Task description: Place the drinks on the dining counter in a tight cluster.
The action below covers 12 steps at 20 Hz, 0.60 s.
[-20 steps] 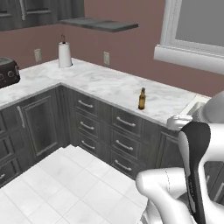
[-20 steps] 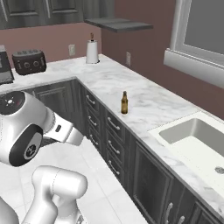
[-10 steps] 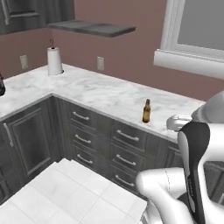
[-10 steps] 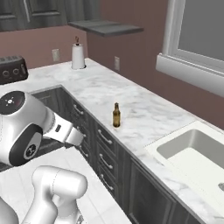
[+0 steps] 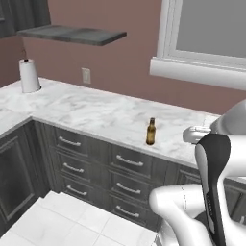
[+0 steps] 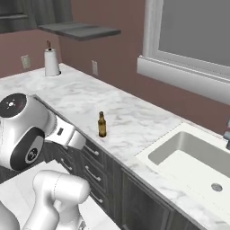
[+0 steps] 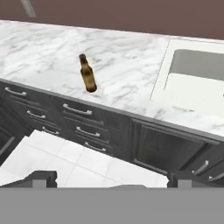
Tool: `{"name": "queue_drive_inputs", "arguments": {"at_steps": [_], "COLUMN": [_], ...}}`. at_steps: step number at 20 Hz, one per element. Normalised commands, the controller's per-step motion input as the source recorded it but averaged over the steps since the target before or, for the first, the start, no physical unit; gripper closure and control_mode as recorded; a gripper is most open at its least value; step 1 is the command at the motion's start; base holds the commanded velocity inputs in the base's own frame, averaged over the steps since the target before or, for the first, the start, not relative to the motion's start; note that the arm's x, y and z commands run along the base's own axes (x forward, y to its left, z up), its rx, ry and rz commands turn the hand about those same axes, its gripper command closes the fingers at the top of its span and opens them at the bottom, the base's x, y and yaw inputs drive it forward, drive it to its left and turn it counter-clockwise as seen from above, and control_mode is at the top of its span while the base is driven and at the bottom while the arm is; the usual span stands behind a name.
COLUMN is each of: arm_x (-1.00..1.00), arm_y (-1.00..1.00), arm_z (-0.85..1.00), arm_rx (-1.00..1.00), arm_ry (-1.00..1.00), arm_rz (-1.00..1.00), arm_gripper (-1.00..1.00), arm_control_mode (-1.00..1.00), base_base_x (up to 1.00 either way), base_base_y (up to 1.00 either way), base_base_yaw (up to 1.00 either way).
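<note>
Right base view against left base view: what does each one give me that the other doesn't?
Right base view alone: the sink basin set into the counter, right of the bottle. Left base view alone: the dark drawer fronts face-on, with white floor tiles below. Both: the brown beer bottle upright near the marble counter's front edge, the paper towel roll, wall shelf and window.

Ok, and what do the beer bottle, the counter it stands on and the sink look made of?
Beer bottle: looks like brown glass, glossy, with a slim neck and a dark cap. Wall counter: white-grey marble or a marble-look stone, going by the grey veining; smooth finish. Sink: a plain off-white basin, matte, perhaps ceramic or composite; the rendering leaves it open. Its drain looks like metal.
</note>
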Motion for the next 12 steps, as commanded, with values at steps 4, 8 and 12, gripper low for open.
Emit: {"name": "queue_drive_inputs", "arguments": {"at_steps": [4,8,12], "arm_x": [0.00,0.00,0.00], "arm_y": [0.00,0.00,0.00], "arm_z": [0.00,0.00,0.00], "arm_rx": [0.00,0.00,0.00], "arm_ry": [0.00,0.00,0.00], "arm_rz": [0.00,0.00,0.00], "arm_gripper": [-1.00,-1.00,-1.00], "arm_control_mode": [1.00,1.00,1.00], "base_base_x": [0.30,0.25,0.30], "base_base_y": [0.32,0.35,0.30], "base_base_yaw": [-0.22,-0.27,-0.40]}}
